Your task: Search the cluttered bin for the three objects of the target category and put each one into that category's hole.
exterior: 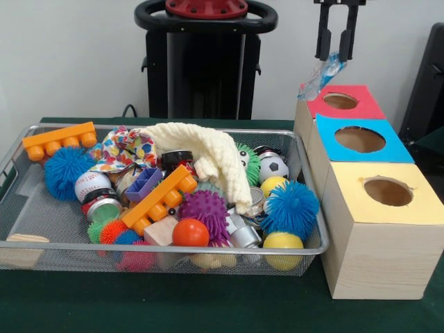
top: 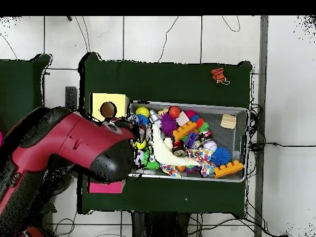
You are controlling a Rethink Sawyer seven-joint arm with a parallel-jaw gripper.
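Note:
My gripper [exterior: 334, 57] hangs at the top right of the front view, shut on a crumpled light blue piece with white and clear parts. The piece dangles over the far left corner of the red-surround box [exterior: 361, 104]. The blue-surround hole [exterior: 359, 139] is in the middle box, just in front of the gripper. The wire mesh bin [exterior: 41, 244] lies left of the boxes, full of toys. In the overhead view my red arm [top: 74, 154] covers the gripper and the blue hole. The bin's rim [top: 237, 110] shows there.
The bin holds a cream cloth [exterior: 208, 156], spiky balls [exterior: 289, 208], orange bricks [exterior: 161, 198], smooth balls [exterior: 191, 232] and tins [exterior: 104, 208]. The yellow-surround box [exterior: 416, 208] stands nearest, and also shows in the overhead view [top: 99, 100]. A small red thing [top: 218, 75] lies on the green table.

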